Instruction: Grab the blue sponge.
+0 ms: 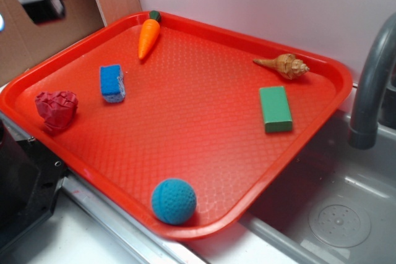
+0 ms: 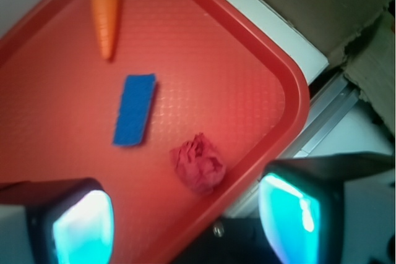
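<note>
Nearest the exterior camera, one round teal-blue dimpled ball [image 1: 174,201] sits by the near edge of the red plastic tray [image 1: 185,134]. The task's thing, the single bright blue rectangular sponge [image 1: 112,83], lies untouched near the tray's left side, between one orange toy carrot [image 1: 148,34] at the far edge and one crumpled red paper wad [image 1: 57,109] near the left corner. The robot's gripper [image 2: 185,224] hangs above that corner with fingers spread wide, empty; approach, descent and grasp all appear left to do. One green rectangular block [image 1: 275,109] and one tan spiral seashell [image 1: 284,65] rest toward the right edge.
</note>
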Robot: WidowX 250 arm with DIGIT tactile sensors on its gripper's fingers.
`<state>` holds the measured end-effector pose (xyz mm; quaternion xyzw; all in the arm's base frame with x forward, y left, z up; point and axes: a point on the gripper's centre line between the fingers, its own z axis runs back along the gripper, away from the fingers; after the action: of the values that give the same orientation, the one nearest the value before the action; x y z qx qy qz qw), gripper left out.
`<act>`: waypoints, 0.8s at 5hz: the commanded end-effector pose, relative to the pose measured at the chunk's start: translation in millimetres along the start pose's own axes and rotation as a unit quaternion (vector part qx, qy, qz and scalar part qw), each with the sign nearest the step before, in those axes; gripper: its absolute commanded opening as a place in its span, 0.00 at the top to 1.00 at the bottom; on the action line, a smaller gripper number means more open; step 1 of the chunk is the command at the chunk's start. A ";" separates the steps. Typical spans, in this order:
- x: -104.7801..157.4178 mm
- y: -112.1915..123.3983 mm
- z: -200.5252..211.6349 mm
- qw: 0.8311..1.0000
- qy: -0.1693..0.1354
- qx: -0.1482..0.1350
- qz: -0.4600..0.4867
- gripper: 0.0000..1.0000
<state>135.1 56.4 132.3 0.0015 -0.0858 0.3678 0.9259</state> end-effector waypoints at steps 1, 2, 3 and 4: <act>26.5 -21.5 -57.0 1.000 0.001 0.009 -0.006 0.00; 14.7 -23.6 -80.9 1.000 0.007 0.007 -0.018 0.00; 6.0 -34.6 -105.4 0.999 0.023 0.011 -0.039 0.00; -11.7 -31.5 -121.3 0.998 0.048 0.007 -0.048 0.00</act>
<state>175.7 33.7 14.2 -0.0081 -0.0422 0.3257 0.9445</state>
